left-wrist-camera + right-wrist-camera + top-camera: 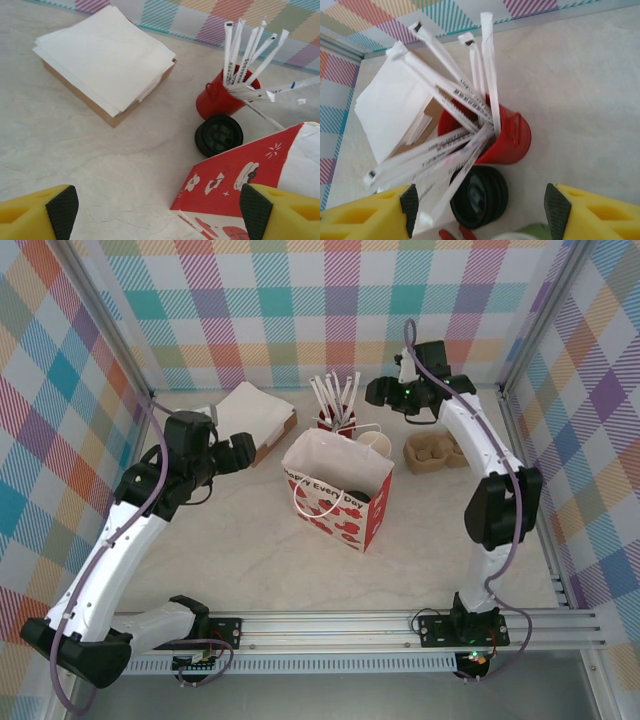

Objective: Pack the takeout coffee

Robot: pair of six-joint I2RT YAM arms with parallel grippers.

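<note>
One takeout coffee cup (375, 444) with a cream rim stands just behind the red-and-white paper bag (340, 496). Its green side (538, 233) peeks in at the bottom edge of the right wrist view. The bag stands open at mid-table, with something dark inside that I cannot make out. My right gripper (386, 392) hovers open above the red cup of white sticks (507, 135) and a stack of black lids (481, 197), with nothing held between its fingers (555, 207). My left gripper (157, 212) is open and empty over the table at the bag's left corner (235, 175).
A brown box topped with white napkins (250, 412) sits at the back left. A cardboard cup carrier (432, 451) lies at the back right. The red cup (335, 421) stands directly behind the bag. Checked walls close in the back and both sides.
</note>
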